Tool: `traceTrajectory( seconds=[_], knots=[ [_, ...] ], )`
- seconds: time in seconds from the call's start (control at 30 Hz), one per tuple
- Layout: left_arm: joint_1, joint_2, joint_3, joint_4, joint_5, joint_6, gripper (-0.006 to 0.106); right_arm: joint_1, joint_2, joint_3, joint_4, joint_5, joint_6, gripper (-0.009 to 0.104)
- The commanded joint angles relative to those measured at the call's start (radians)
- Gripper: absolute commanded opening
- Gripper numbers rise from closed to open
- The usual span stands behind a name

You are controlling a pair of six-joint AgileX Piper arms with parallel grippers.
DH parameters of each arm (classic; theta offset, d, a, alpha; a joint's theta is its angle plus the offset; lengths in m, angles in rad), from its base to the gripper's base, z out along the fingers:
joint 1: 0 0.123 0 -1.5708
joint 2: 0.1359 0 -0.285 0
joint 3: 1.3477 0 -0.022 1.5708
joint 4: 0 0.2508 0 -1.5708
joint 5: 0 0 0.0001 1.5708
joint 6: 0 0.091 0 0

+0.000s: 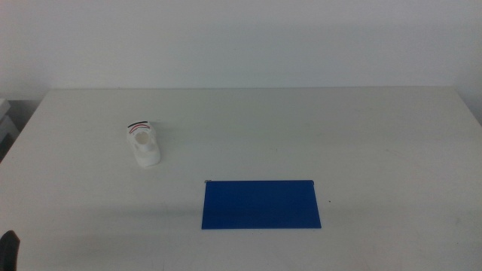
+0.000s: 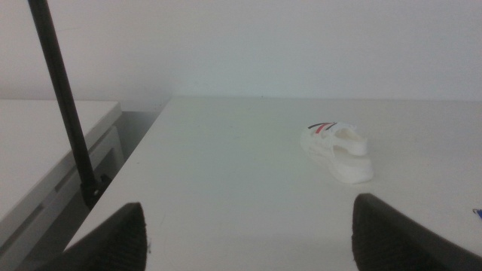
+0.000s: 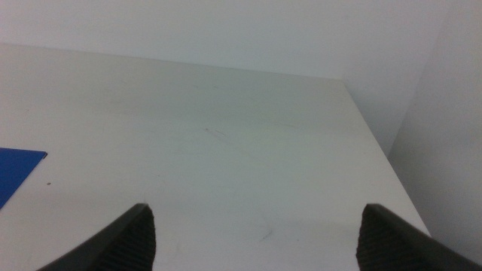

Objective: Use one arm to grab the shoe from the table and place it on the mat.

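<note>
The white shoe (image 1: 143,143) with black and red straps stands on the white table (image 1: 301,128) at the left of the middle view, apart from the dark blue mat (image 1: 260,204) that lies flat near the front centre. My left gripper (image 2: 252,241) is open and empty near the table's front left corner; only a dark tip (image 1: 10,247) of it shows in the middle view. The shoe (image 2: 337,150) lies ahead of it in the left wrist view. My right gripper (image 3: 256,241) is open and empty over the table's right side, out of the middle view. A corner of the mat (image 3: 16,173) shows there.
A black pole (image 2: 68,105) and a lower white surface (image 2: 38,150) stand beyond the table's left edge. The table's right edge (image 3: 376,143) runs near my right gripper, with a white wall behind.
</note>
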Motion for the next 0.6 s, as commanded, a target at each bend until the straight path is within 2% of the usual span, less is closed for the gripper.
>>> traceTrajectory(
  seconds=[0.0,0.2,0.57],
  knots=[
    [-0.003,0.041,-0.067,-0.005,-0.069,-0.006,0.094,-0.002,0.004,0.005,-0.008,-0.073,-0.010,0.078],
    [-0.001,0.266,-0.314,-0.005,0.060,-0.006,0.094,-0.002,0.004,0.005,-0.008,-0.073,-0.010,0.078],
    [-0.001,0.756,-0.875,-0.005,0.582,-0.006,0.094,-0.002,0.004,0.005,-0.008,-0.073,-0.010,0.078]
  ],
)
